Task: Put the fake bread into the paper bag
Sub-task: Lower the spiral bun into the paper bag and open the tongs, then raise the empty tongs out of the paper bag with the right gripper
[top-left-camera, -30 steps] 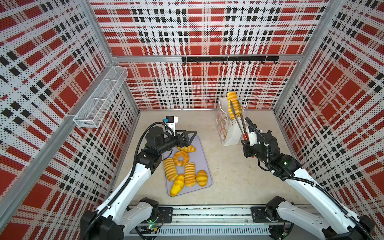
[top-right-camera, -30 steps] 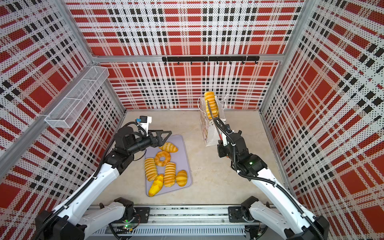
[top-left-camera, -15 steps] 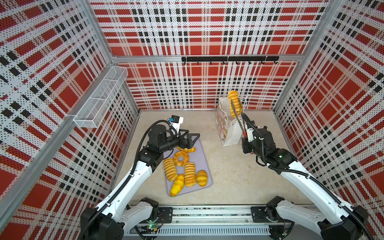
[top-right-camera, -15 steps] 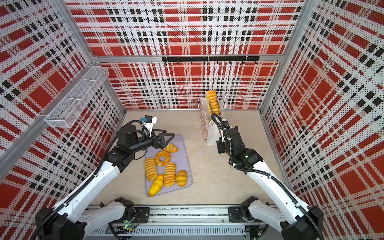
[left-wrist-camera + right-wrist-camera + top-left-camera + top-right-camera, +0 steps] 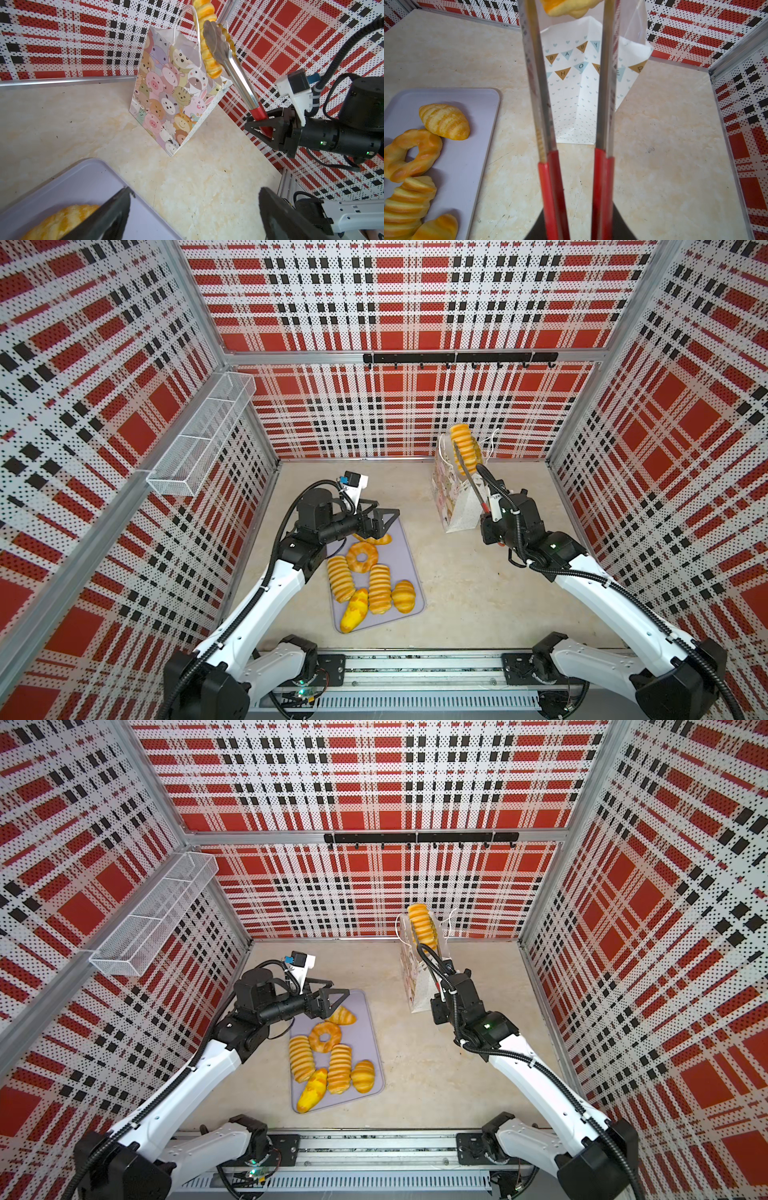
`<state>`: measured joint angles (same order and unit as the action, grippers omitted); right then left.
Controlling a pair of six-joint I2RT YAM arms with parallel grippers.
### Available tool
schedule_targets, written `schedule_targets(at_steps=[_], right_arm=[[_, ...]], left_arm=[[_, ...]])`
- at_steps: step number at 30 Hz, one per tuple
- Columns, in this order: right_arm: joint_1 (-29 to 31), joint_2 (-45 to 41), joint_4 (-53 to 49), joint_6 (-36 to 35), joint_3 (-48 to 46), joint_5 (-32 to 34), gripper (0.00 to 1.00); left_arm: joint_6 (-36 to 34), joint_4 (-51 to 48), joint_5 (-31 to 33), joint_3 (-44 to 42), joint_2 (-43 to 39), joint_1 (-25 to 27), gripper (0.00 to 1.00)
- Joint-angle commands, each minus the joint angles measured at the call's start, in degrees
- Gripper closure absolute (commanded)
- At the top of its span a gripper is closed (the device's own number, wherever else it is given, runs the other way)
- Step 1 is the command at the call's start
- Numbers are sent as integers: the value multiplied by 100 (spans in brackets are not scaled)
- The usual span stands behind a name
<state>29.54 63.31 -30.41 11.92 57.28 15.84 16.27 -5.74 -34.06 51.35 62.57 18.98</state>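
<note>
My right gripper (image 5: 490, 516) (image 5: 575, 228) is shut on the red handles of metal tongs (image 5: 471, 483) (image 5: 234, 68). The tong blades hold a ribbed golden loaf of fake bread (image 5: 465, 448) (image 5: 422, 925) (image 5: 207, 52) upright just above the open top of the paper bag (image 5: 455, 502) (image 5: 417, 986) (image 5: 166, 93). My left gripper (image 5: 386, 509) (image 5: 194, 190) is open and empty over the far end of the lavender tray (image 5: 401, 543). On the tray lie a ring doughnut (image 5: 362, 558), two ribbed loaves (image 5: 338, 578), a small bun (image 5: 404, 596) and a yellow bun (image 5: 353, 616).
A white wire-mesh basket (image 5: 199, 439) hangs on the left wall and a black hook rail (image 5: 457, 358) on the back wall. Plaid walls close in three sides. The bag stands near the back wall, right of the tray.
My right wrist has shifted and turned slightly, the loaf staying over the bag's mouth. The left arm has shifted slightly.
</note>
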Motion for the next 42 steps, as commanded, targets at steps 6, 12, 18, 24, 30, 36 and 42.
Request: schedule_targets(at_steps=[6, 12, 18, 24, 30, 36, 42], right_arm=[[-22, -81, 159, 97, 230, 129, 68], [-27, -108, 130, 91, 238, 96, 68], [-25, -354, 204, 29, 140, -52, 70], [-27, -1133, 611, -345, -283, -748, 70], [-16, -1881, 648, -1074, -647, -1469, 70], [-10, -2239, 195, -1586, -555, -1360, 70], [39, -2237, -71, -1977, -535, -1905, 70]], left_arm=[[-43, 18, -170, -101, -47, -53, 2], [-28, 20, -150, -107, -55, -53, 2], [-54, 4, 25, -107, -161, -96, 2], [43, -314, 771, -78, -243, -11, 2], [463, -592, 1380, -244, -719, -26, 2], [790, -680, 1538, -692, -1628, -234, 2], [1239, -1435, 1543, -574, -1856, -604, 2]])
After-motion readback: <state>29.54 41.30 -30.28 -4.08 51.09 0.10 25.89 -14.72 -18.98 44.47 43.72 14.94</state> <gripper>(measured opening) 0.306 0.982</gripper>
